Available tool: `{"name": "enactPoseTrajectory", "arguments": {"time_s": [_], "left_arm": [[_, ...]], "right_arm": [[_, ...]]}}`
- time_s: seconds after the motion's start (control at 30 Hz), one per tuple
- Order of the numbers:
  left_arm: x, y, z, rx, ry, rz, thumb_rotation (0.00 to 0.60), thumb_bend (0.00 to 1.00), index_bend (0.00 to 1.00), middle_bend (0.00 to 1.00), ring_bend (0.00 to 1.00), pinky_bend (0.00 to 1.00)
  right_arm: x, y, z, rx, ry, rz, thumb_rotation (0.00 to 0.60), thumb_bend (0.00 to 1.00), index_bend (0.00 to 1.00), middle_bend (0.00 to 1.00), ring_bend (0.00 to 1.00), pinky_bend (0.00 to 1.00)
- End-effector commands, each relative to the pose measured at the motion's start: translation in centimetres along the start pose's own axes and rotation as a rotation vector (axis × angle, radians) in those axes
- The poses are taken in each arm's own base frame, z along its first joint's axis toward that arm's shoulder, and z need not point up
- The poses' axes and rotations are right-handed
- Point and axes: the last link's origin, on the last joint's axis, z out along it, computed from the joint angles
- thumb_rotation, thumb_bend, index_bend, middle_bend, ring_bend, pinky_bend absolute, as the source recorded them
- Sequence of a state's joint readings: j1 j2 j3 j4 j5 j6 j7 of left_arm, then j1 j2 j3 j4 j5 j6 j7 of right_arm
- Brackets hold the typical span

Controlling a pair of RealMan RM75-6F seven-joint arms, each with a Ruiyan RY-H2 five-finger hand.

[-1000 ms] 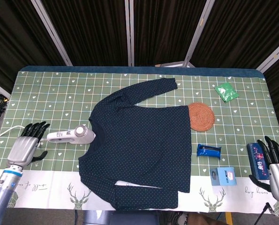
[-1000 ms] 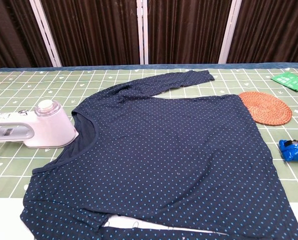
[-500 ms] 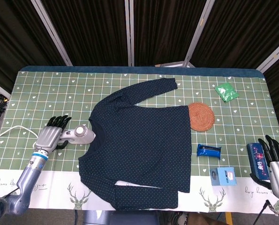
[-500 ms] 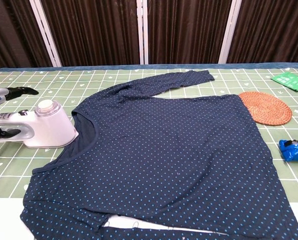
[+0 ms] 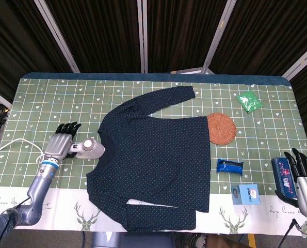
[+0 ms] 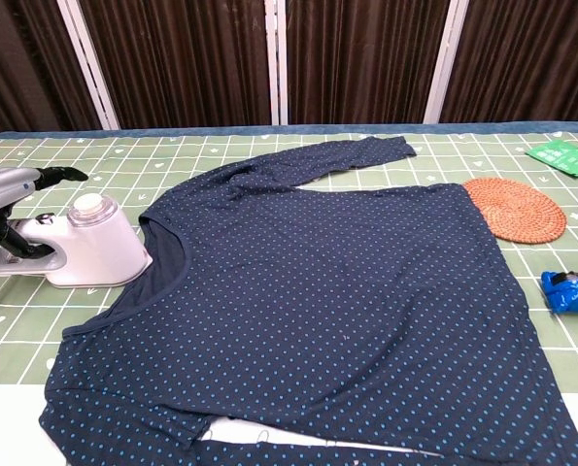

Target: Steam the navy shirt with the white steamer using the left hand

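The white steamer [image 5: 89, 149] stands upright near the bench's left edge, its head just beside the collar of the navy shirt [image 5: 153, 155], which is spread flat mid-bench. A rigid, probably rather heavy body is to be expected, best taken by the handle; the shirt is soft and easily rucked. The left hand [image 5: 60, 143] is set over that handle, though a completed grasp cannot be confirmed. The right hand [image 5: 304, 178] is held released, fingers apart. One steamer, one shirt and two hands are counted.

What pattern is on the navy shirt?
Small light-blue dots all over the navy shirt; clearest in the chest view.
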State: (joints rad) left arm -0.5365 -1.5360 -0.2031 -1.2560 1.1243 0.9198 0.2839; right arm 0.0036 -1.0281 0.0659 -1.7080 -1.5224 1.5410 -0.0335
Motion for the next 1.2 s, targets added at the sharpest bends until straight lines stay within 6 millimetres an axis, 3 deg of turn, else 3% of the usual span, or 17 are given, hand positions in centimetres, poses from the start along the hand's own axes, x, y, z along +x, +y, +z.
{"name": "enactPoseTrajectory", "arguments": {"time_s": [0.03,0.17,0.33,0.4,0.5,0.53,0.67,0.9,1.2], "left_arm": [[0.1,0.0,0.7,0.016,0.004,-0.004,0.600,0.38,0.00,0.01,0.01,0.08],[0.2,-0.2,1.3,0.028,0.003,0.000,0.600,0.45,0.09,0.17,0.16,0.22],[0.3,-0.3,1.8,0.027,0.009,0.018,0.600,0.50,0.42,0.45,0.41,0.51],[0.3,-0.3,1.8,0.020,0.022,0.018,0.600,0.52,0.57,0.56,0.51,0.69],[0.6,-0.3,1.7,0.002,0.059,0.015,0.600,0.56,0.75,0.69,0.65,0.92],[0.8,-0.4,1.7,-0.002,0.078,0.017,0.600,0.59,0.79,0.71,0.68,0.95],[1.4,-0.2,1.5,-0.045,0.136,-0.011,0.600,0.64,0.89,0.78,0.74,1.00],[3.3,1.3,0.9,-0.179,0.193,-0.114,0.600,0.64,0.91,0.80,0.76,1.00],[4.5,6.2,1.5,-0.364,0.197,-0.114,0.600,0.64,0.91,0.80,0.76,1.00]], "right_arm": [[0.0,0.0,0.0,-0.002,0.002,-0.001,0.600,0.00,0.00,0.00,0.00,0.00],[-0.1,0.1,0.1,-0.007,-0.003,-0.002,0.600,0.00,0.00,0.00,0.00,0.00],[-0.3,0.1,0.2,-0.008,-0.009,-0.004,0.600,0.00,0.00,0.00,0.00,0.00],[-0.3,0.1,0.3,-0.010,-0.011,-0.005,0.600,0.00,0.00,0.00,0.00,0.00],[-0.4,0.1,0.3,-0.011,-0.015,-0.006,0.600,0.00,0.00,0.00,0.00,0.00],[-0.4,0.1,0.3,-0.011,-0.015,-0.006,0.600,0.00,0.00,0.00,0.00,0.00],[-0.5,0.1,0.3,-0.013,-0.015,-0.005,0.600,0.00,0.00,0.00,0.00,0.00],[-0.4,0.1,0.3,-0.010,-0.015,-0.002,0.600,0.00,0.00,0.00,0.00,0.00],[-0.3,0.2,0.3,-0.015,-0.011,0.004,0.600,0.00,0.00,0.00,0.00,0.00]]}}
